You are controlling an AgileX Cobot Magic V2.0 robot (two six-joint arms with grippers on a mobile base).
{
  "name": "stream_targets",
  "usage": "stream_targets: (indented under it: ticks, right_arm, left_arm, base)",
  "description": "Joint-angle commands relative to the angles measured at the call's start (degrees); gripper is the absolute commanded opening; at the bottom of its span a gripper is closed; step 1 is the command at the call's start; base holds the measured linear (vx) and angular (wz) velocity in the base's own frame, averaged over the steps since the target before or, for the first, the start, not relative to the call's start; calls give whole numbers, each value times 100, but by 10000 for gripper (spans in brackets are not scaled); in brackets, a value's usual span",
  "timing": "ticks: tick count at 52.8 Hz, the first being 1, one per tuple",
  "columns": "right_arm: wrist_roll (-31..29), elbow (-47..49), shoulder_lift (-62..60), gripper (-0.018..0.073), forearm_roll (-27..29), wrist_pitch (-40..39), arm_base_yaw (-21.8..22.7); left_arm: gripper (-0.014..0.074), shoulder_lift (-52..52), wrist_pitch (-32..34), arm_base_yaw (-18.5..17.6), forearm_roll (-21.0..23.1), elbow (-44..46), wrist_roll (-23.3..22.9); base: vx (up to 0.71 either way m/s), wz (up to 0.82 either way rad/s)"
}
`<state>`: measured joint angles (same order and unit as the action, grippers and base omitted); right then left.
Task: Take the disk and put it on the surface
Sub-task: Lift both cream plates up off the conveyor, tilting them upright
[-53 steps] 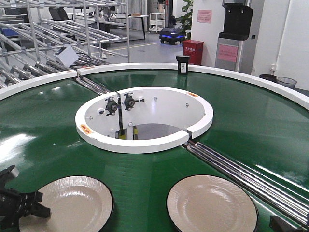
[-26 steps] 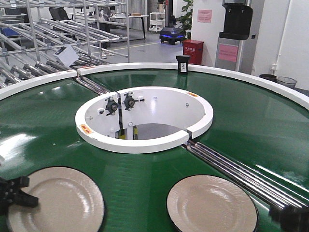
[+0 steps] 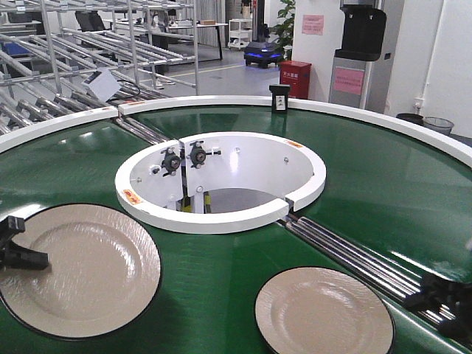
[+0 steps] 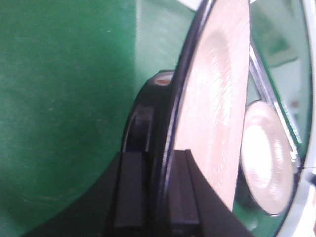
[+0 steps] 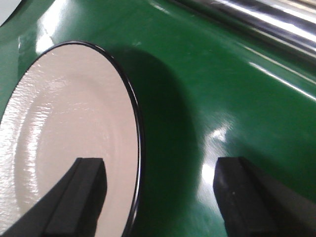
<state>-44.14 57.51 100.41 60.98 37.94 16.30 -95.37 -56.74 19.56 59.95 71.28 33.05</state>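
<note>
A cream disk with a black rim (image 3: pixel 81 269) hangs lifted above the green belt at the lower left. My left gripper (image 3: pixel 15 251) is shut on its left rim. In the left wrist view the disk (image 4: pixel 217 98) stands edge-on, its rim pinched between the two pads of the left gripper (image 4: pixel 158 197). A second disk (image 3: pixel 323 311) lies flat on the belt at the lower right. My right gripper (image 3: pixel 442 299) is open just right of it. In the right wrist view that disk's (image 5: pixel 69 138) rim runs between the spread fingers of the right gripper (image 5: pixel 158 197). The surface is in view.
The green ring conveyor (image 3: pixel 369 184) fills the scene around a white inner ring (image 3: pixel 221 181). Shiny metal rollers (image 3: pixel 354 254) cross the belt diagonally near the right gripper. Metal racks (image 3: pixel 74 51) stand behind at the left.
The left gripper has raised the left disk off the belt, up and toward the camera. The right gripper has come down beside the second disk.
</note>
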Motion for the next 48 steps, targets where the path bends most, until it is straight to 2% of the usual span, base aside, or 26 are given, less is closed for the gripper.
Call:
stream_targets:
  ticks: [1,8,20,26,30,38,48]
  right_arm:
    - [-758,300,157,510,836,107,-212]
    - [-828,701,649,510,876,99,-663]
    - [-218,1370,1231,484,788,223,-1178]
    - [1,1460,1293,380,773,389,-1166]
    - [43,1460,1293,255,750,511,-1128]
    - [131,1460,1270,-6,604,962,-1027]
    - [145,1460,956,-9,705,1579,-729]
  left_arm:
    - [-5,362,-180,-23,692,185,-97]
    - [-5,383,-352,-23,692,185,-97]
    - [-5,383,-488,-24,692,185,-97]
    - [-5,383,-582,-24,692,185,-32]
    - [-5,383,-706,-24,692,185,120]
    - [-5,383,-720,-24,728,185,132]
    - [-5,383,-564,-24,1097,185,52]
  base:
    - [0,0]
    - [0,0]
    - [0,0]
    - [0,0]
    - [0,0]
    - [0,0]
    - [0,0]
